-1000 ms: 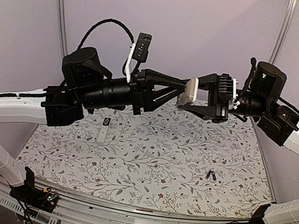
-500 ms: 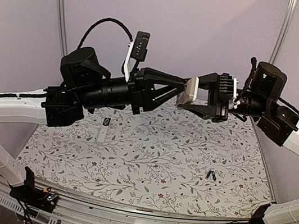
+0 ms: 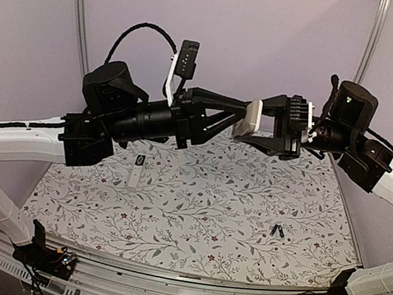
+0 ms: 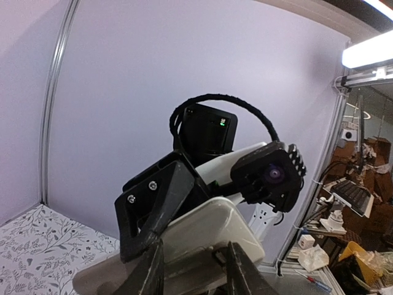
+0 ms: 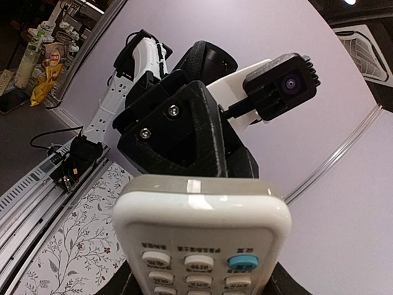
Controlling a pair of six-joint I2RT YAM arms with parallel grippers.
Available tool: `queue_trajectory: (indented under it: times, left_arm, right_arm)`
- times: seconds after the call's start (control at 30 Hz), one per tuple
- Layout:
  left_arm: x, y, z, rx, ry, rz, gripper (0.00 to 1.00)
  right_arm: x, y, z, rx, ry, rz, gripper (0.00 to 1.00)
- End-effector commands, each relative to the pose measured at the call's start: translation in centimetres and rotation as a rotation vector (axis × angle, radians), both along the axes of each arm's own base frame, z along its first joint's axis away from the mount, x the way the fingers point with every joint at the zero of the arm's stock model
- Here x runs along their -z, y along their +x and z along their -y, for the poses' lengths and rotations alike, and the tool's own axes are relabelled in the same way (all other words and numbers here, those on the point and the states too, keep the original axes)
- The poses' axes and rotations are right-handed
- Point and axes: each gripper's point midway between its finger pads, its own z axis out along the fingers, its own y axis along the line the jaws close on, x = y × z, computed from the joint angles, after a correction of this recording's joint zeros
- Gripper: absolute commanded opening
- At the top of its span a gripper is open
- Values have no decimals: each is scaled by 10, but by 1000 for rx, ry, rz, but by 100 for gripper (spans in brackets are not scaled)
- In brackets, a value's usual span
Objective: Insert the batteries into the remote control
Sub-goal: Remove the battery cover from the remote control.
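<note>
The right gripper (image 3: 255, 121) is clenched on the remote control (image 3: 244, 129). It holds the white body by its long sides, high in the air over the far part of the table (image 3: 208, 217). In the right wrist view the button face of the remote control (image 5: 202, 227) looks toward that camera, and one black finger (image 5: 178, 135) of the other arm stands behind its top end.

The left gripper (image 3: 243, 116) meets it from the opposite side. Its two fingers are part open at the back of the remote control (image 4: 209, 227) and not closed on it, so only the right gripper holds it.

The batteries (image 3: 277, 231) lie on the flowered table cover, well below the grippers and well apart from them, near the right side. They are two dark cells, close together.

A small remote (image 3: 137, 171), white with a dark top, lies flat on the left part of the table, under the left arm.
</note>
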Motion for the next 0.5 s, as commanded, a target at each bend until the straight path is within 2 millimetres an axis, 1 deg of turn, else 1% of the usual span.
queue_trajectory:
  times: [0.0,0.17,0.33,0.47]
  left_arm:
    - [3,11,4,-28,6,1,34]
    - [7,23,3,-99,29,-6,28]
    - [15,19,6,-69,49,-18,27]
    - [29,19,10,-55,92,-33,27]
  right_arm:
    - [-2,-2,2,-4,14,-6,4]
    - [-1,-2,2,-1,13,-10,4]
    - [-3,-2,3,2,18,-4,4]
    - [-5,-2,3,4,22,-1,4]
